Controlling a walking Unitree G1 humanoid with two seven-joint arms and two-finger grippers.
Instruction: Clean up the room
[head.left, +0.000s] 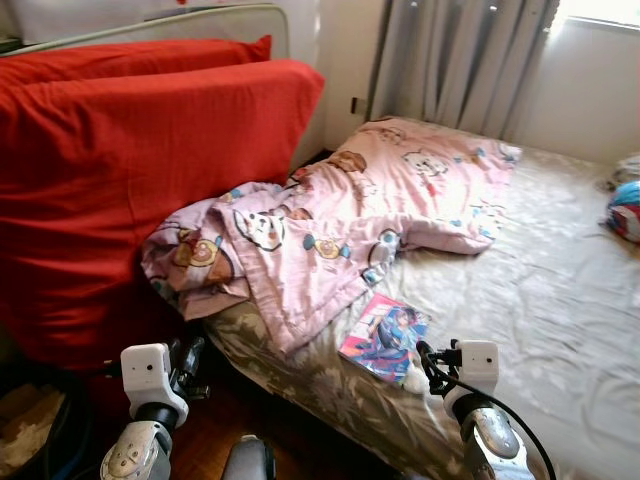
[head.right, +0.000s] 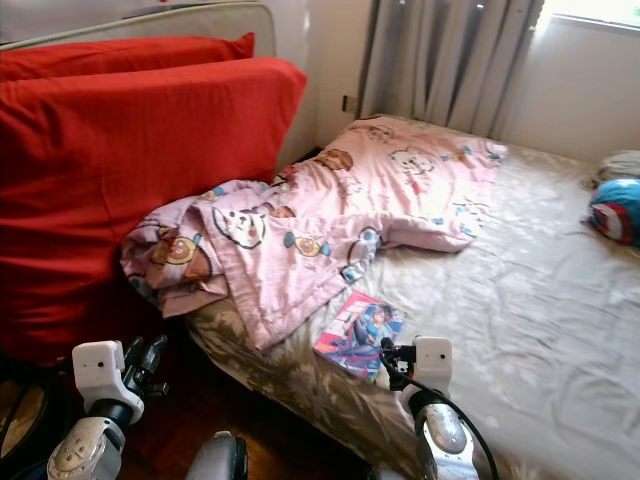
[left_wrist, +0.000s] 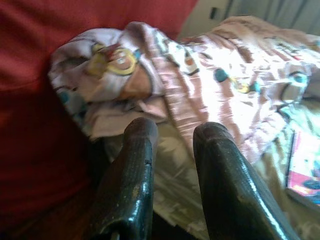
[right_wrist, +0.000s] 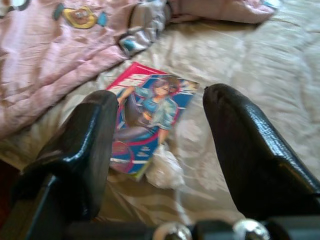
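A crumpled pink cartoon-print blanket lies across the near corner of the bed and hangs over its edge. Beside it on the beige sheet rests a colourful comic book, with a small white crumpled wad at its near corner. My right gripper hovers open just short of the book, its fingers spread wide and holding nothing. Beside the bed's corner, my left gripper points at the hanging blanket. Its fingers stand a little apart with nothing between them.
Big red cushions lean upright to the left of the bed, close to my left arm. A blue and red round object lies at the bed's far right. Grey curtains hang behind. Dark wooden floor shows below the bed corner.
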